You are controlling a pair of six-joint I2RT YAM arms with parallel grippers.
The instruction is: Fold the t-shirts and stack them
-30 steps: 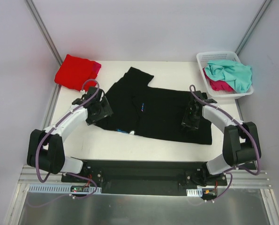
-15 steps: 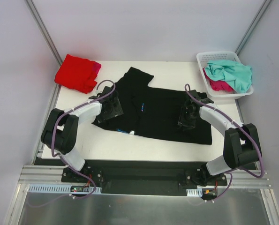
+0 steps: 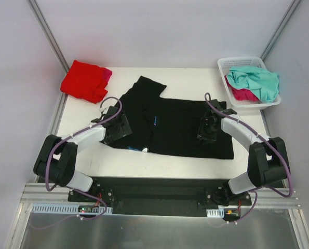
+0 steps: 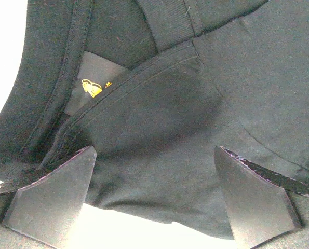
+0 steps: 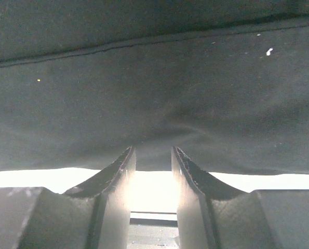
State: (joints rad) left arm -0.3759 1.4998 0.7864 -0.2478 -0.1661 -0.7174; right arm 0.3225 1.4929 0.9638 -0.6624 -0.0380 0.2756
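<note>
The large black t-shirt (image 3: 175, 124) lies spread across the middle of the table. My left gripper (image 3: 116, 127) is at its left edge. In the left wrist view the gripper (image 4: 155, 155) is open wide, with black cloth (image 4: 196, 104) and the neck label (image 4: 92, 88) between and beyond the fingers. My right gripper (image 3: 208, 127) is on the shirt's right part. In the right wrist view it (image 5: 152, 150) is partly open, its tips on the shirt's hem (image 5: 154, 78), which is lifted off the table. A folded red t-shirt (image 3: 83, 80) lies at the back left on a magenta one (image 3: 107, 74).
A white lattice basket (image 3: 247, 60) stands at the back right corner, holding a crumpled teal t-shirt (image 3: 258, 80) over a magenta one (image 3: 242, 95). Metal frame posts rise at both back corners. A bare strip of table runs along the near edge.
My left gripper moved right along the shirt's left edge, then back toward the near side, shifting the cloth a little. My right gripper edged slightly left, then stayed.
</note>
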